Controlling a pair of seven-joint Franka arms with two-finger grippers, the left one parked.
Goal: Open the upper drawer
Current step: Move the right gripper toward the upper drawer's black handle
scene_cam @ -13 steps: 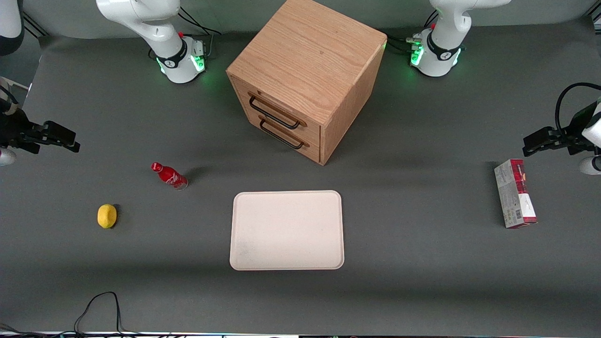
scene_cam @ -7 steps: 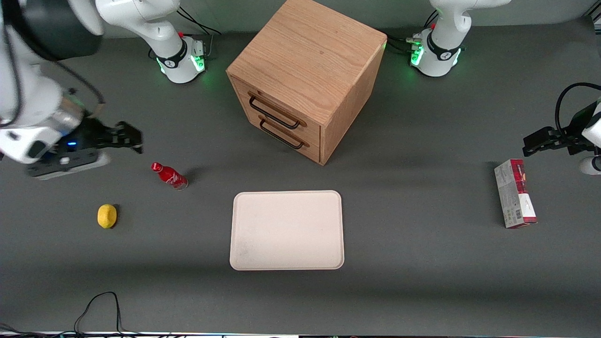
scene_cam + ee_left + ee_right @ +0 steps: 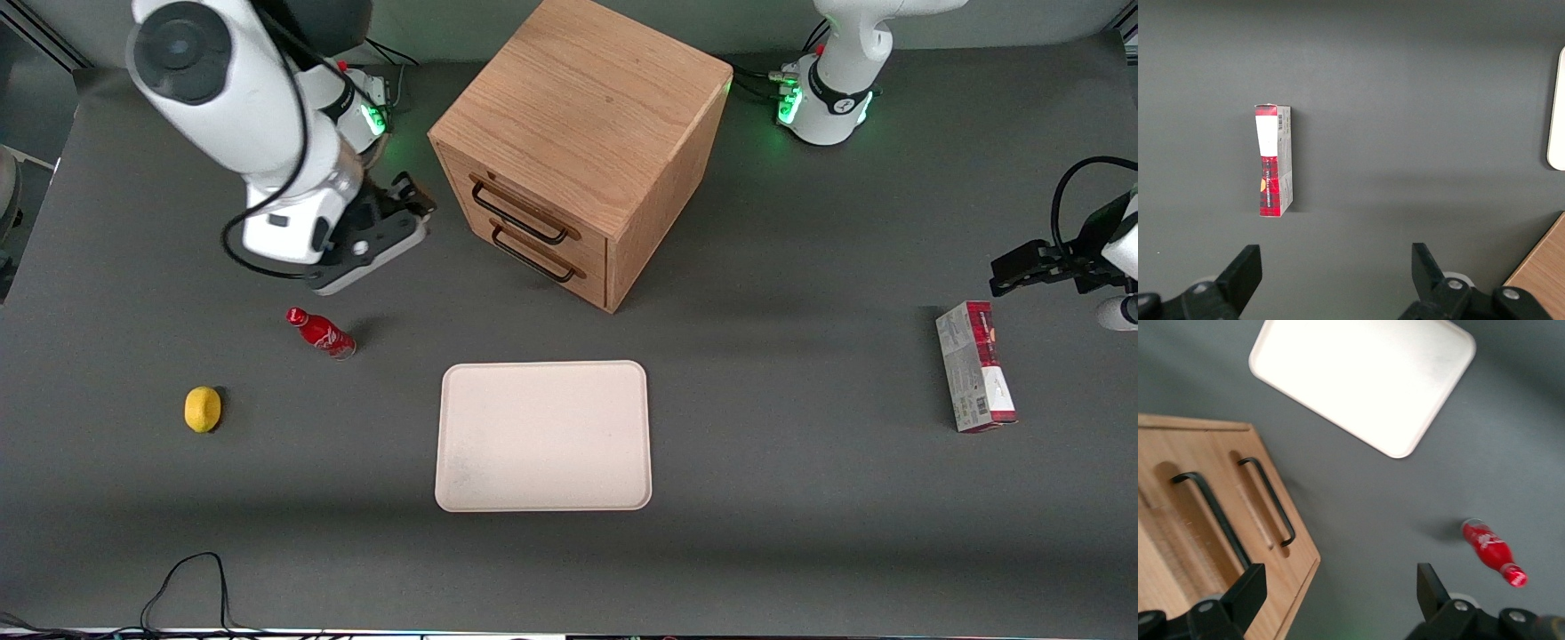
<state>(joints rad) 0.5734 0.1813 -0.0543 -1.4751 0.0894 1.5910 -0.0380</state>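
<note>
The light oak cabinet [image 3: 582, 142] stands on the dark grey counter [image 3: 800, 498], farther from the front camera than the cream tray [image 3: 543, 436]. Its upper drawer [image 3: 524, 200] sits flush with the cabinet front, fully closed, with its thin black bar handle [image 3: 518, 213] running across the front. The lower drawer [image 3: 542, 252] directly beneath it is also closed and carries its own black handle.

The tool [image 3: 404, 191] hangs above the counter in front of the drawers, toward the working arm's end of the cabinet, near the upper drawer's handle but apart from it. In the right wrist view the tool [image 3: 1338, 587] has its two black fingers [image 3: 1245, 590] spread wide with nothing between them, and both drawer handles [image 3: 1211, 513] show past one finger, on the oak front.

A small red bottle [image 3: 321, 332] stands upright on the counter, nearer the front camera than the tool; it also appears in the right wrist view [image 3: 1493, 552]. A yellow lemon [image 3: 203, 409] rests nearer the camera again, toward the working arm's end. The tray is bare and lies flat in front of the cabinet. A red and white carton [image 3: 974, 378] lies well apart, toward the parked arm's end of the counter.
</note>
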